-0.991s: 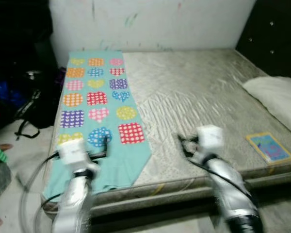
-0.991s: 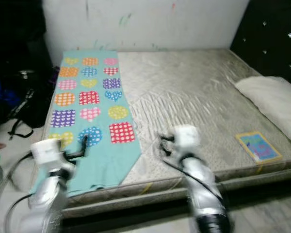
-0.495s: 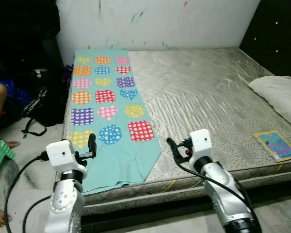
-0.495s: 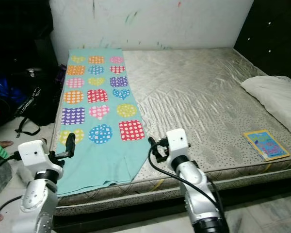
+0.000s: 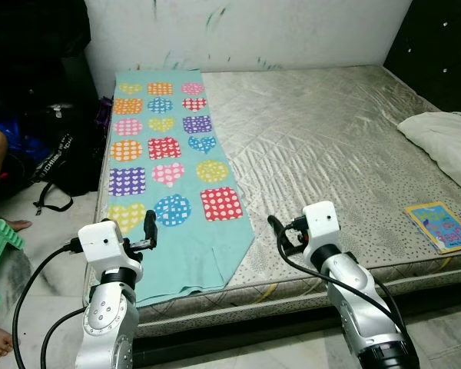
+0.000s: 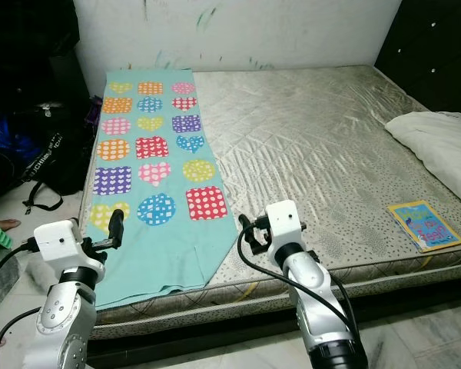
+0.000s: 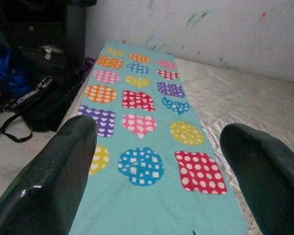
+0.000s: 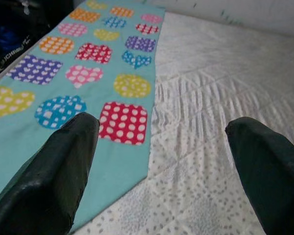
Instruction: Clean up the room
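Facing the bed (image 5: 330, 138), we hold both arms out over its near edge. Our left gripper (image 5: 147, 228) hovers above the near end of the teal cloth (image 5: 165, 154) with coloured hearts and dots, fingers (image 7: 54, 171) spread wide, holding nothing. Our right gripper (image 5: 280, 234) hangs over bare mattress just beside the cloth's pointed corner, fingers (image 8: 49, 176) wide apart too, empty. The cloth lies flat along the bed's left side. A book (image 5: 443, 227) sits near the right edge, pillow (image 5: 446, 138) beyond it. Black bag (image 5: 58, 154) on the floor at left.
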You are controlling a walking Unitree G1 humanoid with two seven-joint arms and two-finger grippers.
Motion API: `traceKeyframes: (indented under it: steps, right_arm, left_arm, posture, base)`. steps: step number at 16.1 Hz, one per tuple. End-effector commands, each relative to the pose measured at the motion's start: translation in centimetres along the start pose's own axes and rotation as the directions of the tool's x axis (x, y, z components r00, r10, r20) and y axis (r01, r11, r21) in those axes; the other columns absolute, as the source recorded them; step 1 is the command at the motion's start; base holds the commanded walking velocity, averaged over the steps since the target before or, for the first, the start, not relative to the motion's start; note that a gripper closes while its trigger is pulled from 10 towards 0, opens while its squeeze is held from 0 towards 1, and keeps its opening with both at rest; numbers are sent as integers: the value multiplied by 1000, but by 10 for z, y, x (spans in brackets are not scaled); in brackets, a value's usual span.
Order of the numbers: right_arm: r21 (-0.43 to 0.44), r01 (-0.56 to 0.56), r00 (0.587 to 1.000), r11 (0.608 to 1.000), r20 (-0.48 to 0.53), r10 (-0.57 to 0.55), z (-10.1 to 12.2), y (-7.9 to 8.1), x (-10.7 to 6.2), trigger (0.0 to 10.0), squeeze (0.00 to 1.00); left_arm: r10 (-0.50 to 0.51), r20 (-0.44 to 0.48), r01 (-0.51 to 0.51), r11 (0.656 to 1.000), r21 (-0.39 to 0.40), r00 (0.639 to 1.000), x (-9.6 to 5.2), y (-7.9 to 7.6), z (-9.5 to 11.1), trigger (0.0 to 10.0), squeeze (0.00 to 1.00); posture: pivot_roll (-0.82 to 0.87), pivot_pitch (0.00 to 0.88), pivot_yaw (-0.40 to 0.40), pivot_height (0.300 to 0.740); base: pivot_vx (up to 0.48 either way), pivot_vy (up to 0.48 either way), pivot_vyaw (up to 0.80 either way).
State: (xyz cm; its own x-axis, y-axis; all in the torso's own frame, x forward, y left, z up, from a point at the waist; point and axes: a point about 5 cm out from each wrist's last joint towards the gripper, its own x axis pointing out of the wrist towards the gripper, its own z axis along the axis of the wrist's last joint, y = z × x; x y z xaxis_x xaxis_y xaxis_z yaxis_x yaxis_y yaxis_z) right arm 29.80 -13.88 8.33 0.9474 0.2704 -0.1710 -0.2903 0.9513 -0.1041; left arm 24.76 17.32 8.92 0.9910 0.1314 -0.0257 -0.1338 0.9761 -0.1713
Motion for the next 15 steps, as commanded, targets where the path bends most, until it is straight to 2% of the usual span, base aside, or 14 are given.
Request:
traceKeyframes:
  steps: [1, 6, 8, 13, 15]
  right_arm:
    - [-40, 21, 1000, 999, 6, -21, 3, -2, 3, 10000, 0]
    - [-72, 68, 998, 995, 15, -67, 7, -6, 7, 10000, 0]
    - [-39, 84, 996, 996, 10, -84, 6, -8, 7, 10000, 0]
    - [-53, 103, 995, 993, -11, -104, 1, -8, 8, 10000, 0]
    - [-95, 48, 994, 994, -94, -57, -10, 2, 12, 10000, 0]
  left_arm:
    - [0, -4, 0, 1000, 12, 1000, 1, -2, 0, 10000, 0]
    - [-12, 1, 12, 1000, 9, 1000, 4, -5, 2, 10000, 0]
    - [-17, 0, 17, 1000, 7, 1000, 5, -5, 2, 10000, 0]
    - [-20, -7, 20, 1000, 6, 1000, 5, -6, 1, 10000, 0]
    - [30, -39, -30, 1000, -3, 999, 0, 3, -6, 10000, 0]
  posture:
    - [-29, 0, -35, 740]
    - [-30, 0, -30, 740]
    - [-29, 0, -29, 740]
    - [-27, 0, -29, 740]
    - [-7, 0, -54, 740]
  base:
    - [0, 0, 0]
    - [0, 0, 754]
    - [0, 0, 0]
    - [0, 0, 0]
    - [0, 0, 0]
